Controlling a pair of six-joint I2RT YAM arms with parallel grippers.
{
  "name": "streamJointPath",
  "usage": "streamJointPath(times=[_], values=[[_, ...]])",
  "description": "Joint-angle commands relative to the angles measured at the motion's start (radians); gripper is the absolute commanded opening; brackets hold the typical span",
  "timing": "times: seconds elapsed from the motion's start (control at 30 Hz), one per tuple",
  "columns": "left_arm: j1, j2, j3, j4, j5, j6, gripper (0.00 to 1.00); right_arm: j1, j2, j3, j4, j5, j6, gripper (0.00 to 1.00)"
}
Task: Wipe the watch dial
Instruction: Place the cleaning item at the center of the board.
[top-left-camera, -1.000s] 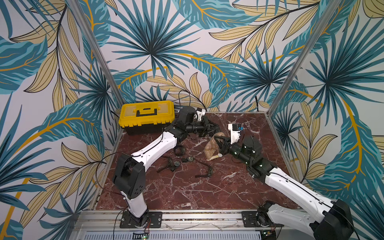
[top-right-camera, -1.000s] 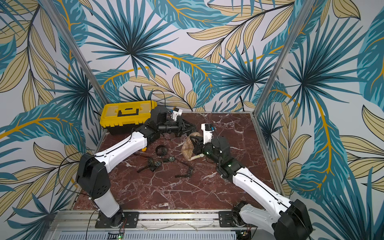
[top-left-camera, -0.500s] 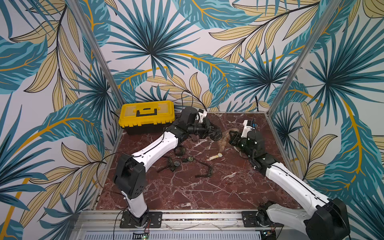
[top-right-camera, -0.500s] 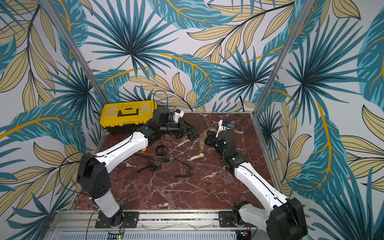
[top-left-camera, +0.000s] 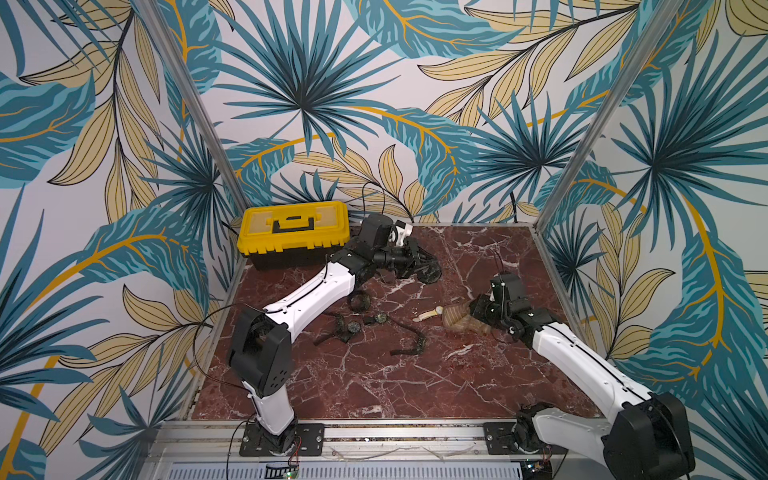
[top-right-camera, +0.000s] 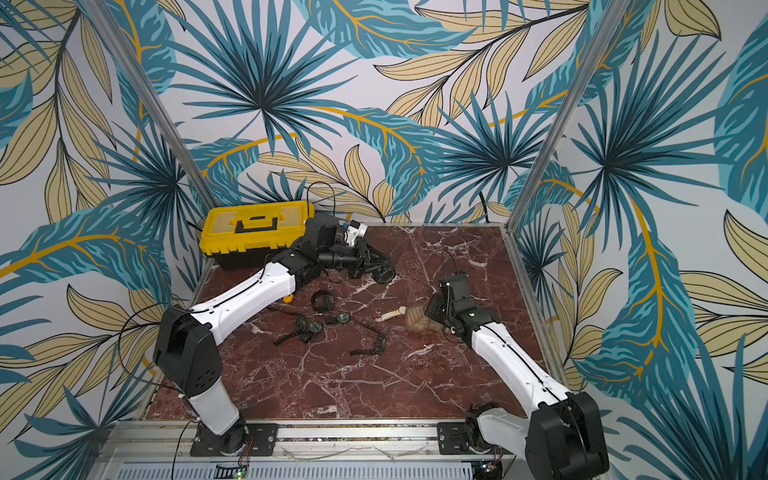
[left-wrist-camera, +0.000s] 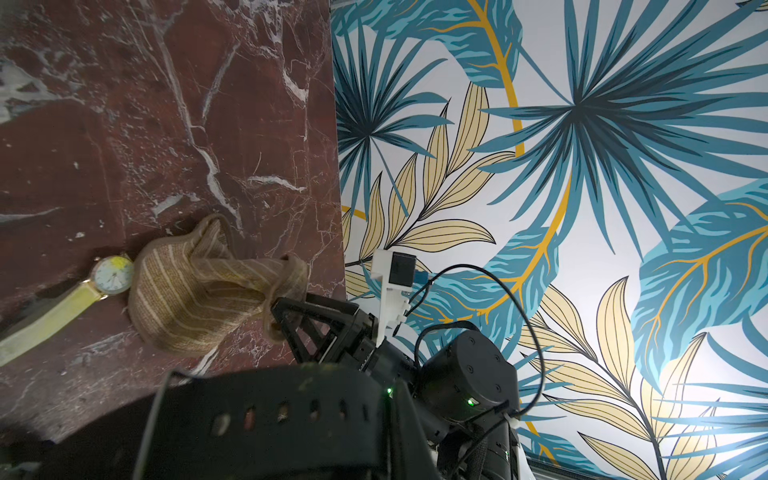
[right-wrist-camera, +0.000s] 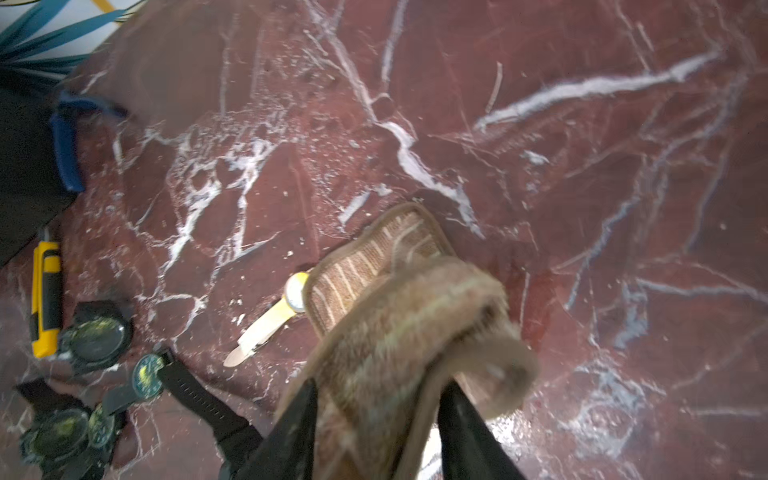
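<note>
My left gripper at the back of the table is shut on a black watch. That watch's holed strap fills the near edge of the left wrist view, and its dial is hidden there. A brown striped cloth lies bunched on the marble. Its edge touches a cream-strapped watch with a white dial. My right gripper stands over the cloth with its jaws partly open and loose cloth between its fingers.
A yellow toolbox stands at the back left. Several black watches and loose straps lie mid-table, with a yellow utility knife beside them. Patterned walls close in the back and both sides.
The right arm carried the cloth away from the left gripper, set it down beside the cream-strapped watch, and its jaws have opened. The left arm has stayed put.
</note>
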Motion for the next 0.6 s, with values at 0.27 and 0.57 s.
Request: streamJointPath(times=[0.27,0.57], values=[[0.027,0.009,0.014,0.004,0.008,0.026,0.0,-0.004,0.043,0.125,-0.213,0.079,-0.135,0.92],[0.07,-0.014,-0.027,0.005,0.001,0.033,0.0,0.016,0.29,0.182,-0.179,-0.013,-0.157,0.92]])
